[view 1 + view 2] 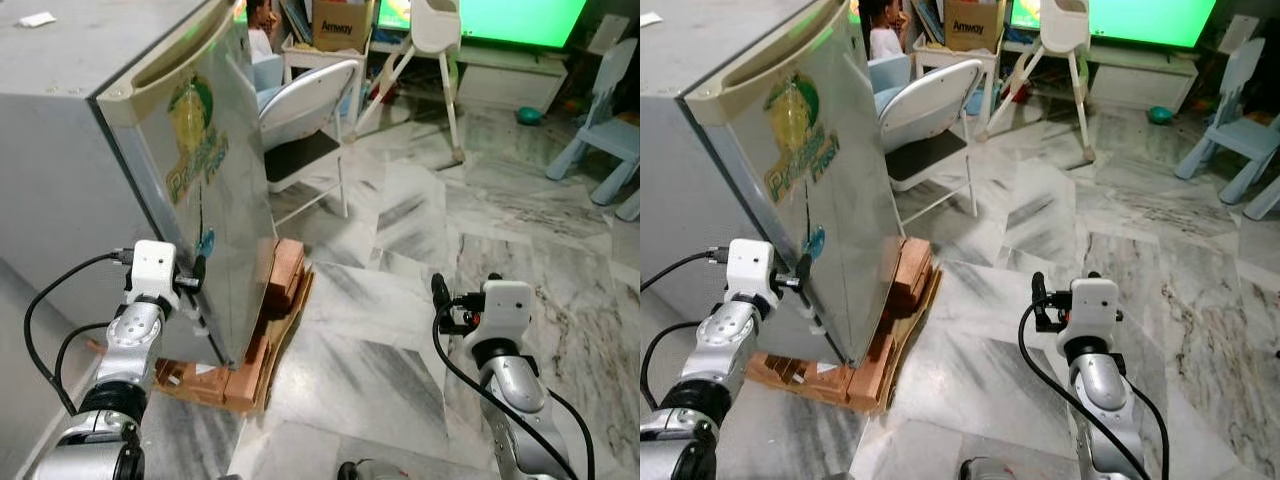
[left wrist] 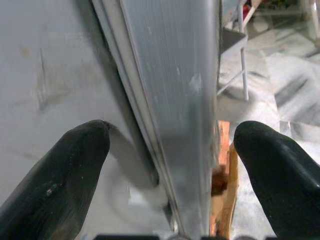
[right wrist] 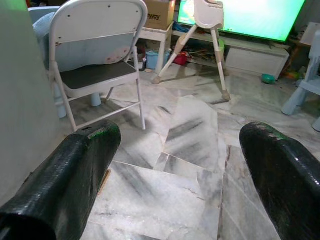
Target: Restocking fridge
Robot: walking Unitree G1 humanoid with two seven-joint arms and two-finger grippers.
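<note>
Floor: grey-veined marble tile floor, living area behind with a white folding metal chair, a white high chair and a bright green screen.
Fridge: small silver-grey fridge with a yellow-green fruit sticker on its door; it stands on the robot's left, raised on stacked reddish bricks and flattened cardboard, probably to keep it off the floor.
Door: apparently shut; no gap visible along the seam.
Left gripper: black fingers spread wide, straddling the door's vertical side edge, one on the cabinet side and one on the door face. Contact with the metal cannot be confirmed.
Right gripper: fingers apart, holding nothing, raised over bare floor well clear of the fridge.
Stock: no items for restocking are in hand.
Assessment: opening stage; the left gripper's placement suggests preparation to pull the door open.
</note>
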